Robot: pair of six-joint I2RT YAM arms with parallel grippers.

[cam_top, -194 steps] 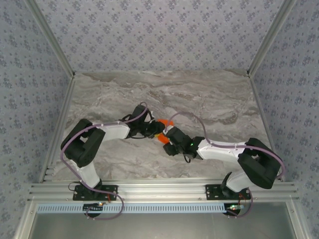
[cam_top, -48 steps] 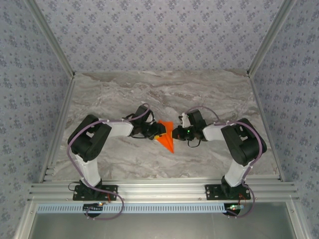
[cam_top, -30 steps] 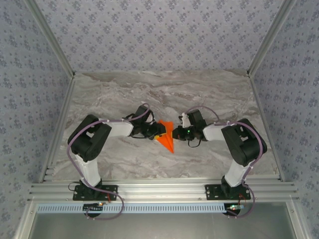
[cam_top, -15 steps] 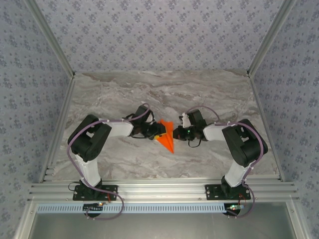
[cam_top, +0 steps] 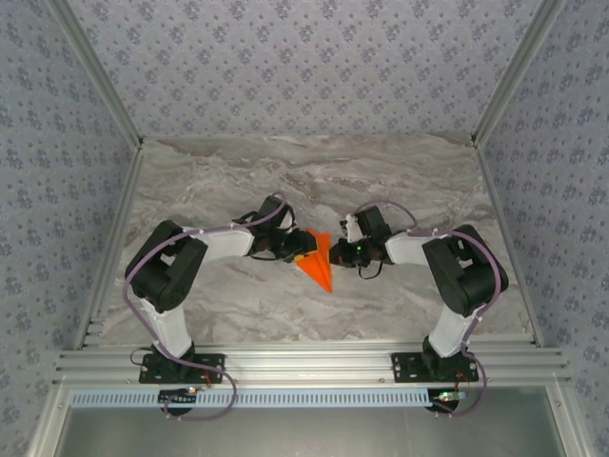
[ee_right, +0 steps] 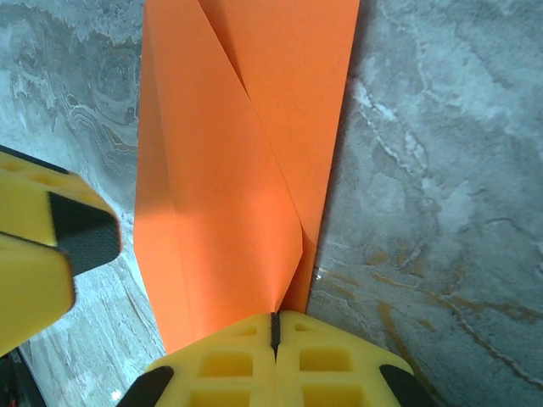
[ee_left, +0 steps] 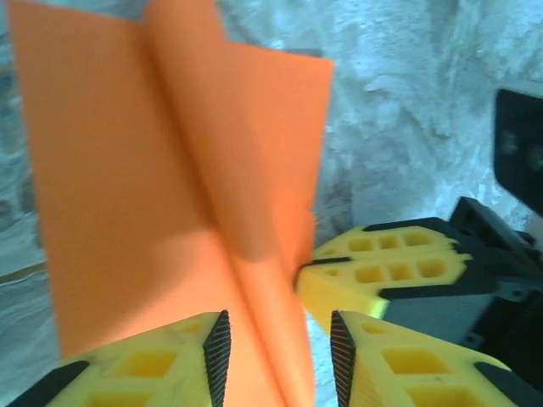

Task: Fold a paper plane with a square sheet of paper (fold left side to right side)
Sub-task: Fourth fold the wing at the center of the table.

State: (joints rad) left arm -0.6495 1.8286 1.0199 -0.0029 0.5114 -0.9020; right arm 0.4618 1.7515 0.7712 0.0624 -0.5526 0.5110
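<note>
No writing, number, brand mark or sign can be read anywhere. The folded orange paper [ee_right: 229, 170] is plain on every face that shows. The wallpaper [cam_top: 304, 67] carries a repeating small flower print, not lettering. The tabletop [cam_top: 238, 181] has only grey marble veining. Any marks on the arms are too small to make out from the top view

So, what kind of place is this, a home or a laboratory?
Most likely a robot test cell in a laboratory, not a home. The left arm and right arm are bolted to an aluminium frame, and patterned walls close in the marble-look table on three sides.
</note>
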